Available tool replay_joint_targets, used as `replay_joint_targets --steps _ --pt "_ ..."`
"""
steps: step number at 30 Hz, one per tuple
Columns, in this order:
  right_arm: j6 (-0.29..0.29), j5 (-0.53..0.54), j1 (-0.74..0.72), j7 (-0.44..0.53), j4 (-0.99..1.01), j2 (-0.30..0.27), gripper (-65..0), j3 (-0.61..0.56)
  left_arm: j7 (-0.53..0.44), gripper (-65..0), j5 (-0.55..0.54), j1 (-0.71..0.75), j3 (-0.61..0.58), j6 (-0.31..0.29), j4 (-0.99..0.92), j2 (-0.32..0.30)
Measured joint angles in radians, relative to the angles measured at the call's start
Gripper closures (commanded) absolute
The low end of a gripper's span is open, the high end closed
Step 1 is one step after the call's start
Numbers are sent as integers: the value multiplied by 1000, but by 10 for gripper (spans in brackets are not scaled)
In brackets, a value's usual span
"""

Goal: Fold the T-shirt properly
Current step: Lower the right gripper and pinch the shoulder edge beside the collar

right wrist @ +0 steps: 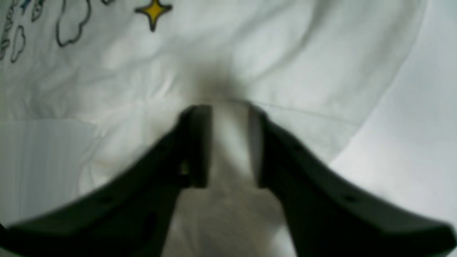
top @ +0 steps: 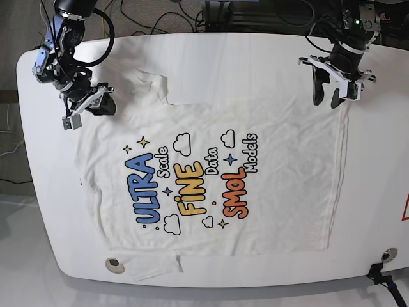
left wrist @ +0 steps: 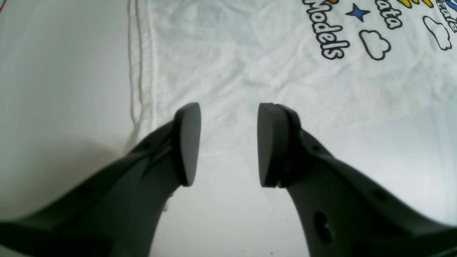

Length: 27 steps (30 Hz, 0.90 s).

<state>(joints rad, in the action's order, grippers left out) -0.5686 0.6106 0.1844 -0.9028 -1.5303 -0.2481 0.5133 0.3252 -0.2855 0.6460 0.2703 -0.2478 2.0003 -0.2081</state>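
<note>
The white T-shirt (top: 281, 192) lies spread flat on the table, its colourful print facing up. My left gripper (top: 326, 97) hovers over the shirt's far right corner beside the hem. In the left wrist view this gripper (left wrist: 228, 142) is open, with the T-shirt (left wrist: 232, 53) edge lying flat below the gap and nothing between the fingers (left wrist: 187, 142). My right gripper (top: 96, 105) sits at the shirt's far left corner near a sleeve. In the blurred right wrist view it (right wrist: 230, 142) is part open with nothing between its jaws, the T-shirt (right wrist: 285, 53) cloth lying below the gap.
The white table (top: 223, 57) has rounded corners, and its edges run close to the shirt at the front. A small dark round fitting (top: 114, 263) sits near the front left edge. Cables (top: 160, 16) lie behind the table. A black clamp (top: 383, 268) is at the front right corner.
</note>
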Motion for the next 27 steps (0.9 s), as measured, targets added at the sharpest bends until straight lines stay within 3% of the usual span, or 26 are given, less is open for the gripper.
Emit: replay_joint_targets --steps 27 --pt "-5 19 -23 19 46 -10 -203 -35 1 -241 0 5 -1 0 -4 2"
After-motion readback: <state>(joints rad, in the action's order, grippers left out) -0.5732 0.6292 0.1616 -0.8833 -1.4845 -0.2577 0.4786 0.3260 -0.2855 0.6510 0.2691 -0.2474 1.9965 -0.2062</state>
